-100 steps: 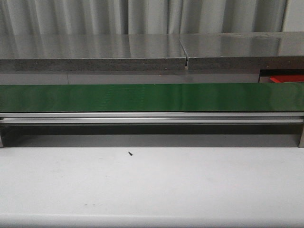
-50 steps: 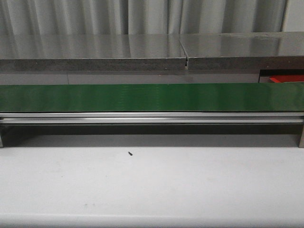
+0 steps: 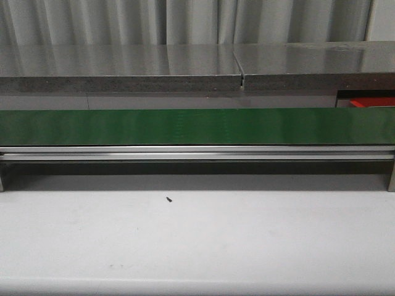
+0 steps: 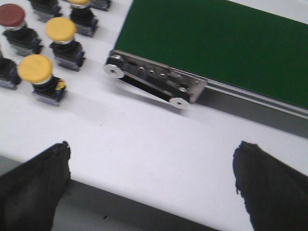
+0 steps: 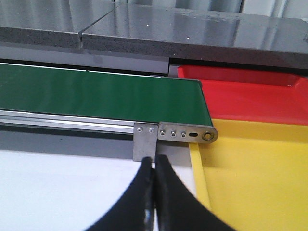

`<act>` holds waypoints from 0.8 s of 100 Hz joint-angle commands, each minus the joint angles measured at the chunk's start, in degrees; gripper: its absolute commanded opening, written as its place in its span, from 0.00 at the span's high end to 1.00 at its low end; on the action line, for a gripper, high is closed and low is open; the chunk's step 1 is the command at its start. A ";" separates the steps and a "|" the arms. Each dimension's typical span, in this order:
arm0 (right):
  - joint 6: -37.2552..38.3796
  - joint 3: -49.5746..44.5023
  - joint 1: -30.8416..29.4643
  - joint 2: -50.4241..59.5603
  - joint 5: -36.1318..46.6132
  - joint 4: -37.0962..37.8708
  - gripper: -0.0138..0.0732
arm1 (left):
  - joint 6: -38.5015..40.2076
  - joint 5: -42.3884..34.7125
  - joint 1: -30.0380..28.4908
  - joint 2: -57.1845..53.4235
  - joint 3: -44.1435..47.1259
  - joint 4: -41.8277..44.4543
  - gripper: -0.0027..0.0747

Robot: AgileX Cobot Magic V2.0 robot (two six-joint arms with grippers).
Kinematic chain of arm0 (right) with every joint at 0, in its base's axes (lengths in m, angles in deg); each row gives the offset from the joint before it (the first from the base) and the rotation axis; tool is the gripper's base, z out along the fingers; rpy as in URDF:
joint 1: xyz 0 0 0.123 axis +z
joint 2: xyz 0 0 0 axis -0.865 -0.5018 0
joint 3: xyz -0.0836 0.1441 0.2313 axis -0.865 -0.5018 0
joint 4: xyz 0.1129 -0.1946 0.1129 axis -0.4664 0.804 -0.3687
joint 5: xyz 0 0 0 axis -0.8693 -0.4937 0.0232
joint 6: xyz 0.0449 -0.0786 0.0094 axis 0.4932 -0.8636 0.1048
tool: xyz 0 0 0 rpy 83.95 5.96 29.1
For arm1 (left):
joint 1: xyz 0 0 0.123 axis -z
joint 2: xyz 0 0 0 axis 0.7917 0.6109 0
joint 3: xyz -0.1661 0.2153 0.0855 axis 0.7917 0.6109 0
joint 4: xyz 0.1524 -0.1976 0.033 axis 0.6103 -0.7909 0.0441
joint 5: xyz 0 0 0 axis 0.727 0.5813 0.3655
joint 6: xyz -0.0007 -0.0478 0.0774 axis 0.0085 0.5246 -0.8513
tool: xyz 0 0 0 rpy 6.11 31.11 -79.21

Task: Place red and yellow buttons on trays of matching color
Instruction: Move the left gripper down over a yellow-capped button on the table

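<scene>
Where the left arm's camera looked down on the white table (image 4: 144, 144), the left gripper (image 4: 151, 185) had its two dark fingers (image 4: 31, 185) spread wide apart, with nothing between them. Beyond it stood a cluster of buttons near the end of the green belt (image 4: 226, 43): a red button (image 4: 12, 17), a yellow button (image 4: 60, 30) just beside it, and another yellow button (image 4: 34, 68) nearest the gripper, each on a dark base. More buttons were cut off at the picture's edges. All of them stood on the table, apart from the belt's metal end bracket (image 4: 154, 82).

In the front view, the belt ran across the whole width above an aluminium rail (image 3: 197, 153), with grey slabs (image 3: 123, 65) behind it and a small dark speck (image 3: 168, 199) on the table in front. Neither arm showed there. A sliver of the red tray (image 3: 370, 102) peeked out behind the belt at far right.

At the right end of the belt, the right gripper (image 5: 154, 192) had its fingers pressed together, holding nothing, above the table's edge. Just beside it lay the yellow tray (image 5: 255, 183), touching the red tray behind it; both trays held no buttons in the part visible.
</scene>
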 commanded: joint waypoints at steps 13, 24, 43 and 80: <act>0.00 0.02 0.19 0.96 4.48 0.54 0.92 | 0.85 -5.98 -11.81 10.21 -5.09 -2.22 0.14; 0.00 0.02 0.19 0.96 4.48 0.54 0.92 | 0.85 -7.22 -15.00 15.17 -6.33 -2.48 0.14; 0.00 0.02 0.19 0.96 4.48 0.54 0.92 | 0.85 -9.71 -15.37 24.37 -8.98 -2.37 0.14; 0.00 0.02 0.19 0.96 4.48 0.54 0.92 | 0.85 -9.59 -15.37 38.22 -17.82 -1.53 0.14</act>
